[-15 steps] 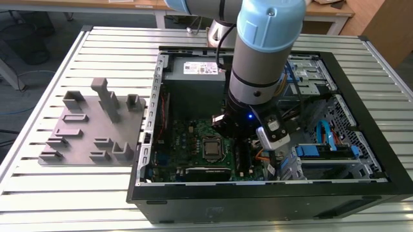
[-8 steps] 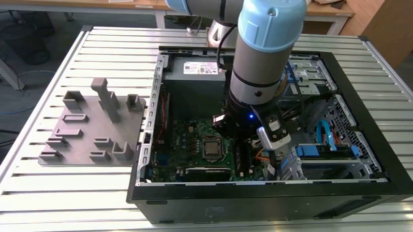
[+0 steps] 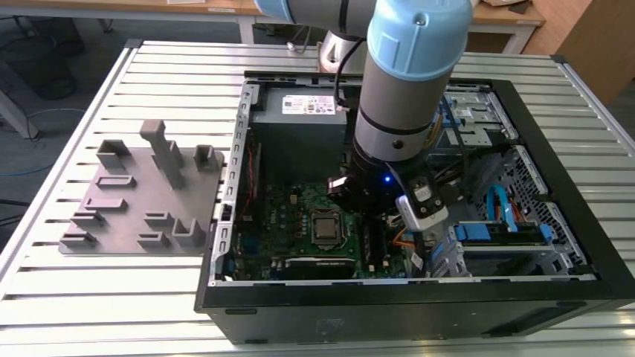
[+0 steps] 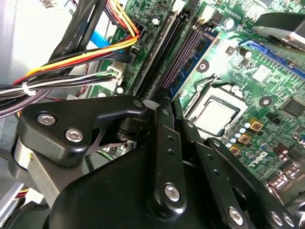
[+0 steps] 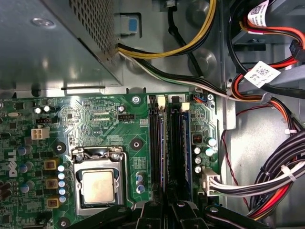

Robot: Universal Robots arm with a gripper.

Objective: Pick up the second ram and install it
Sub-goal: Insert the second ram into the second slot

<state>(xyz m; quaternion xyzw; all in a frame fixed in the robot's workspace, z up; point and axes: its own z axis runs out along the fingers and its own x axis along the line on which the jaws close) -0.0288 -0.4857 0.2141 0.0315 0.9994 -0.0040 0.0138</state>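
Hovering my gripper (image 4: pixel 164 102) over the memory slots (image 5: pixel 169 143) beside the processor (image 5: pixel 97 185), I judge its jaws closed on the ram stick (image 4: pixel 188 64), whose long axis runs along its slot, directly beneath them.

The computer case (image 3: pixel 417 297) lies open on the table (image 3: pixel 100 297); the fixture plate (image 3: pixel 139 193) sits beside it, on the exterior view's left.
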